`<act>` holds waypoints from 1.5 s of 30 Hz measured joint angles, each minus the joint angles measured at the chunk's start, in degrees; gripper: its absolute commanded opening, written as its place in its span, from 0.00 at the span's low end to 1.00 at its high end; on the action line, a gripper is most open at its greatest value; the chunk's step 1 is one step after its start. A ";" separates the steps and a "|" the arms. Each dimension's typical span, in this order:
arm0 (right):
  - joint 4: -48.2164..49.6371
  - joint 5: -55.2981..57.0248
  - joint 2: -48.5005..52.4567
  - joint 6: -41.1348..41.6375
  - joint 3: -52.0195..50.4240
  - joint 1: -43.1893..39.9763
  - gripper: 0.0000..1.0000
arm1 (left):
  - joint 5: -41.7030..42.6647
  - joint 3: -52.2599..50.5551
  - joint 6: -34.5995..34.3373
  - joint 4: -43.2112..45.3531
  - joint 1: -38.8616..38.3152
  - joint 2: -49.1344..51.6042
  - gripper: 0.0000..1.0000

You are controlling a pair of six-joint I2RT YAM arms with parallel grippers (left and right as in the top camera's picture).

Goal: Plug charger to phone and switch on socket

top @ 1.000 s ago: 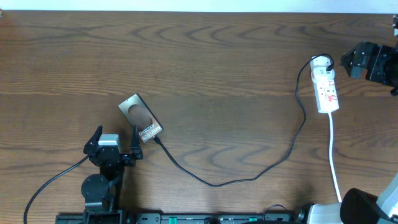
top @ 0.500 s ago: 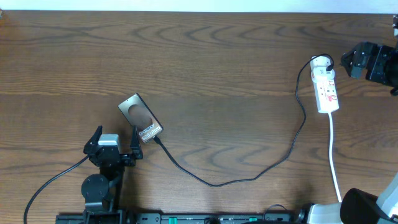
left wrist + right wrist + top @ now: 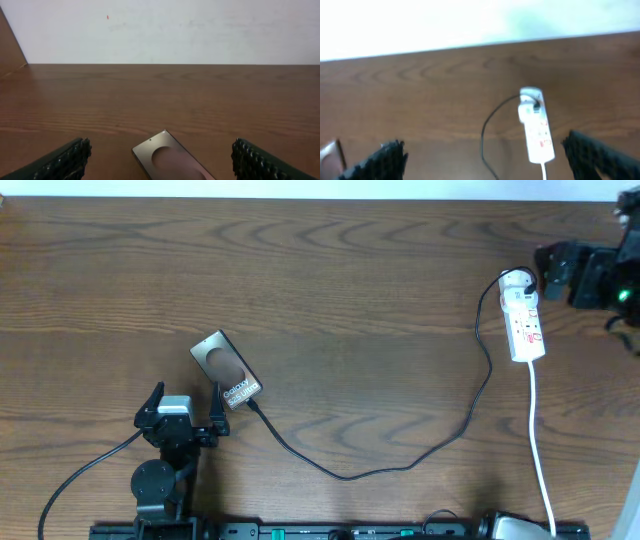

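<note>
Overhead: the phone (image 3: 226, 370) lies left of centre on the tabletop (image 3: 350, 280), and the charger (image 3: 345, 477) curves from its lower end to the socket (image 3: 524, 320) at far right. The left tool (image 3: 187, 395) is open beside the phone; the right tool (image 3: 546, 270) is open near the socket's top.
Left wrist: phone between spread fingers.
Right wrist: blurred — socket ahead.

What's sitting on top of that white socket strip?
A white plug sits on the socket's far end, with the black charger cable running from it. Its pins are hidden inside the socket.
</note>
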 measured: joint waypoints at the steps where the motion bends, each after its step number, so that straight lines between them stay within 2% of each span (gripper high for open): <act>1: 5.84 0.00 -3.43 0.13 -5.42 0.70 0.99 | -0.07 0.00 0.00 -0.02 0.00 0.00 0.92; 6: 29.90 -0.48 -16.37 0.52 -30.47 2.71 0.99 | -0.17 0.00 0.00 -0.02 0.00 0.02 0.92; 8: 44.17 -1.40 -22.88 0.70 -44.83 3.48 0.99 | -0.17 0.00 0.00 -0.02 0.00 0.00 0.92; 17: 68.94 -2.99 -44.33 1.09 -78.71 3.72 0.99 | -0.20 0.00 -0.02 -0.04 0.00 0.02 0.92; 23: 71.04 -1.95 -55.91 1.09 -91.84 3.72 0.99 | -0.15 0.00 -0.02 -0.04 0.00 0.02 0.92; 28: 70.99 0.96 -62.58 1.11 -98.18 3.72 0.99 | -0.15 0.00 -0.02 -0.07 0.00 0.02 0.92; 36: 56.63 11.61 -74.38 4.37 -99.89 3.72 0.99 | -0.15 0.00 -0.02 -0.04 0.00 0.00 0.92; 45: 55.19 15.15 -74.90 5.57 -99.89 3.72 0.99 | -0.15 0.00 -0.02 -0.07 0.00 0.02 0.92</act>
